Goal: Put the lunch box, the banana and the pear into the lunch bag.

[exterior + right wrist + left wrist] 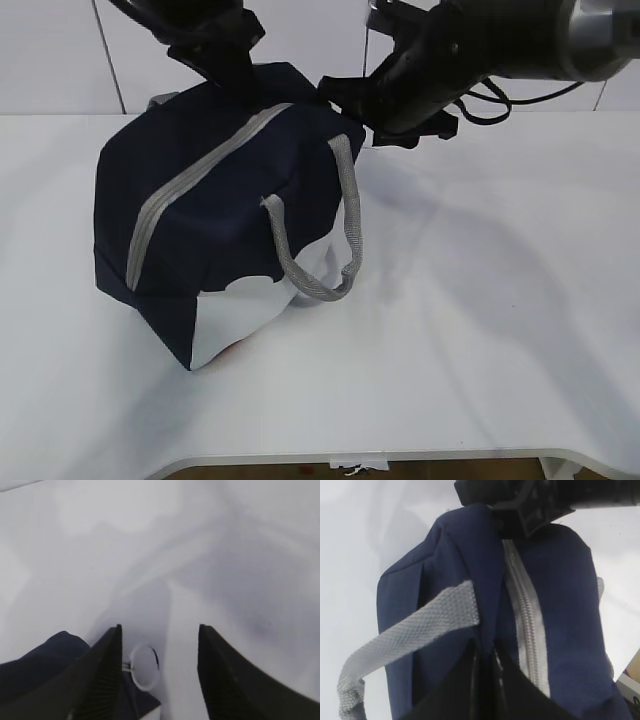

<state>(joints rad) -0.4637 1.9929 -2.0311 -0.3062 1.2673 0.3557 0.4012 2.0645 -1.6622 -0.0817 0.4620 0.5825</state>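
Presently we list one lunch bag (215, 215), navy, lying tilted on the white table (480, 330), its grey zipper strip (525, 620) closed along the top; lunch box, banana and pear are not visible. Left fingers (485, 675) are pinched narrow on a fold of bag fabric; right fingers (160, 665) stand wide, empty, beside the ring pull (144, 667). Judged: hold the fabric taut while the pull is released cleanly.

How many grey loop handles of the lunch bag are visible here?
2. One handle hangs down the lunch bag's near side in the exterior view; the other handle lies across the far side, clearest in the left wrist view.
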